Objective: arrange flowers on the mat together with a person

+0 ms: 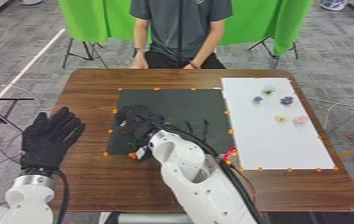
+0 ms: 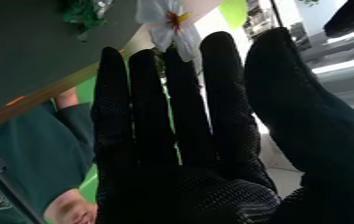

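Right hand (image 2: 187,172) open, fingers straight, I see a white flower (image 2: 169,21) by my fingertips, and with five little flowers (image 1: 286,100) on the white mat (image 1: 276,142) near the table's right edge, I think we're partway done, the dark stems (image 1: 204,131) maybe left.

the black-fabric-gloved left hand (image 1: 49,142) pointed forward from its white, jointed arm (image 1: 27,199), fingers (image 1: 62,117) straight. the right hand (image 1: 138,120), gloved alike, had straight fingers and thumb (image 2: 276,75); its white, jointed arm (image 1: 187,167) slanted inward.
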You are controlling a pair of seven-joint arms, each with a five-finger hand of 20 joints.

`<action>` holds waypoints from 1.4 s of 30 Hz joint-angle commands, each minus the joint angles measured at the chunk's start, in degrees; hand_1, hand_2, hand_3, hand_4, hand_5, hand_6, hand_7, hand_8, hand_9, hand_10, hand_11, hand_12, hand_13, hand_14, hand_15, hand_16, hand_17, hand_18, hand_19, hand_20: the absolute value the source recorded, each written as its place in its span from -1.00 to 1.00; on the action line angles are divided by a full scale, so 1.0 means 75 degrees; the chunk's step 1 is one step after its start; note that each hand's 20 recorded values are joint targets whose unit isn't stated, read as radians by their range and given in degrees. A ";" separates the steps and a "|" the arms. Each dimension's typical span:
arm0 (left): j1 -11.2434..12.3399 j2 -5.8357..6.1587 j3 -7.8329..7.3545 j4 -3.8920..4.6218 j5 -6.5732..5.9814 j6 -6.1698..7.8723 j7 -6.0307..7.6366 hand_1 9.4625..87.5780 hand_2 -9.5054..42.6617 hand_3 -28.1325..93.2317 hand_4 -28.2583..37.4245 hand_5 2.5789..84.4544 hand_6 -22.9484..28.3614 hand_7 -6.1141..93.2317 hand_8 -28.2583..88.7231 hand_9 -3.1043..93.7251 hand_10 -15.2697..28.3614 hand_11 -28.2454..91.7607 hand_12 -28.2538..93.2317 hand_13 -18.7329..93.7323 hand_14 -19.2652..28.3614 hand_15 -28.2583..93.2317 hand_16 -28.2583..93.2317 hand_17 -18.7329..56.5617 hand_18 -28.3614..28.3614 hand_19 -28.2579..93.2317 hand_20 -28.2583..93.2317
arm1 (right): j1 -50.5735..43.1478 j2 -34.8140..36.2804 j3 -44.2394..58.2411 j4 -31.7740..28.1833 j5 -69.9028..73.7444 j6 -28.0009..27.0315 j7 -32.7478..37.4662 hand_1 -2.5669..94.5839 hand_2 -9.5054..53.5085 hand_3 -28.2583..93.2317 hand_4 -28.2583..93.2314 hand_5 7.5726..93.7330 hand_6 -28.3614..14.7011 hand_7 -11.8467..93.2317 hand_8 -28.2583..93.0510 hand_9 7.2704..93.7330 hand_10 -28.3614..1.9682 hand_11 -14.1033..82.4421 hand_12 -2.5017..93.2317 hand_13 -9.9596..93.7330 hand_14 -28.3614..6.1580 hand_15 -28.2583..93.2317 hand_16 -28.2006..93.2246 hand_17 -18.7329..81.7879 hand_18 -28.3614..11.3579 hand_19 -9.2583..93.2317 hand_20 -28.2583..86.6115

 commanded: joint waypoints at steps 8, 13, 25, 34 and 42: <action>0.0093 -0.0116 -0.0003 0.0041 -0.0064 -0.0032 -0.0050 -0.42 -0.20 0.66 -0.97 0.34 0.23 -0.40 -0.65 0.19 0.45 -0.06 -0.20 0.10 0.57 0.32 -0.49 -0.50 0.67 0.16 -0.08 | 0.0043 0.0174 -0.0270 -0.0167 0.0396 0.0465 -0.0063 -0.06 -1.00 0.81 -1.00 0.03 0.28 -0.29 -0.82 0.15 0.10 -0.37 -0.71 0.01 -0.06 -0.03 -0.42 -0.14 -0.34 0.28 -0.42; 0.0133 -0.0122 -0.0023 0.0022 -0.0075 -0.0035 -0.0024 -0.42 -0.20 0.66 -0.97 0.34 0.23 -0.40 -0.65 0.19 0.46 -0.06 -0.20 0.10 0.57 0.32 -0.49 -0.50 0.67 0.16 -0.08 | 0.0049 0.0263 -0.0356 -0.0241 0.0466 0.0605 -0.0065 -0.06 -1.00 0.81 -1.00 0.22 0.15 -0.36 -0.81 0.12 0.01 -0.39 -0.72 0.00 -0.09 -0.02 -0.41 -0.15 -0.35 0.30 -0.42; 0.0138 -0.0195 -0.0079 0.0021 -0.0023 -0.0015 -0.0200 -0.42 -0.20 0.66 -0.96 0.34 0.23 -0.40 -0.65 0.19 0.45 -0.06 -0.20 0.10 0.57 0.32 -0.49 -0.50 0.67 0.16 -0.08 | -0.0016 0.0372 -0.0322 -0.0523 0.0864 0.0574 -0.0123 -0.04 -1.00 0.85 -1.00 0.29 0.22 -0.36 -0.79 0.00 -0.09 -0.40 -0.72 -0.07 -0.11 0.03 -0.41 -0.19 -0.36 0.32 -0.41; 0.0432 -0.0370 -0.0320 -0.0126 0.0006 -0.0070 -0.0225 -0.42 -0.20 0.66 -0.97 0.34 0.23 -0.40 -0.65 0.19 0.45 -0.07 -0.20 0.10 0.58 0.33 -0.49 -0.50 0.67 0.16 -0.08 | -0.0357 0.1436 0.0457 -0.2301 0.3057 0.0317 0.0705 -0.13 -0.99 0.84 -0.99 0.03 0.04 -0.40 -0.79 -0.09 -0.27 -0.41 -0.71 -0.10 -0.22 0.05 -0.42 -0.23 -0.43 0.34 -0.42; 0.0693 -0.0313 -0.0651 -0.0236 -0.0196 -0.0124 -0.0204 -0.42 -0.20 0.66 -0.97 0.34 0.23 -0.41 -0.65 0.19 0.45 -0.07 -0.20 0.10 0.58 0.32 -0.49 -0.50 0.67 0.16 -0.07 | -0.1746 0.2398 0.2620 -0.3780 0.4789 0.0371 0.0012 -0.31 -0.63 0.81 -0.95 -0.10 -0.14 -0.54 -0.73 -0.21 -0.23 -0.48 -0.71 -0.18 -0.30 -0.02 -0.40 -0.30 -0.47 0.29 -0.42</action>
